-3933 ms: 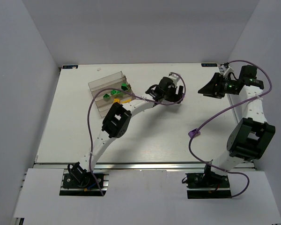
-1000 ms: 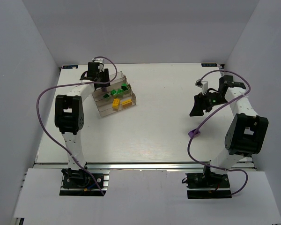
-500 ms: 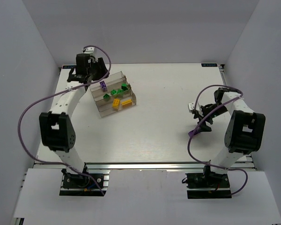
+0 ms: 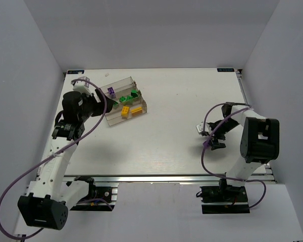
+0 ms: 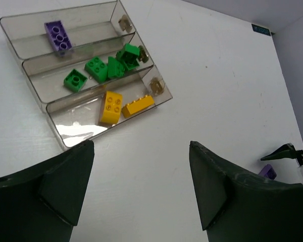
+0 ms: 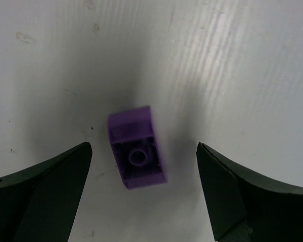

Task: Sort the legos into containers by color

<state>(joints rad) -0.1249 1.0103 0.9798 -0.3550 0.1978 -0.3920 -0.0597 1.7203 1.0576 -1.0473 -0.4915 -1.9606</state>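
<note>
The clear stepped tray (image 4: 113, 119) stands at the back left. Its back compartment holds one purple brick (image 5: 59, 35), the middle one several green bricks (image 5: 97, 68) and the front one two yellow bricks (image 5: 111, 107). My left gripper (image 4: 99, 102) is open and empty, just left of the tray; in its wrist view the gripper (image 5: 140, 147) hangs over bare table in front of the tray. A loose purple brick (image 6: 137, 148) lies tipped over on the table at the right (image 4: 206, 144). My right gripper (image 6: 142, 147) is open and hangs right over it, a finger on each side, apart from it.
The white table (image 4: 166, 131) has grey walls on three sides and a metal rail along the near edge. The right arm's purple cable (image 4: 204, 154) loops beside the loose brick. The right gripper's finger (image 5: 288, 151) shows at the left wrist view's right edge.
The left gripper left a purple brick in the tray's back compartment and drew back to the tray's left side. The right gripper swung forward and came down over the loose purple brick.
</note>
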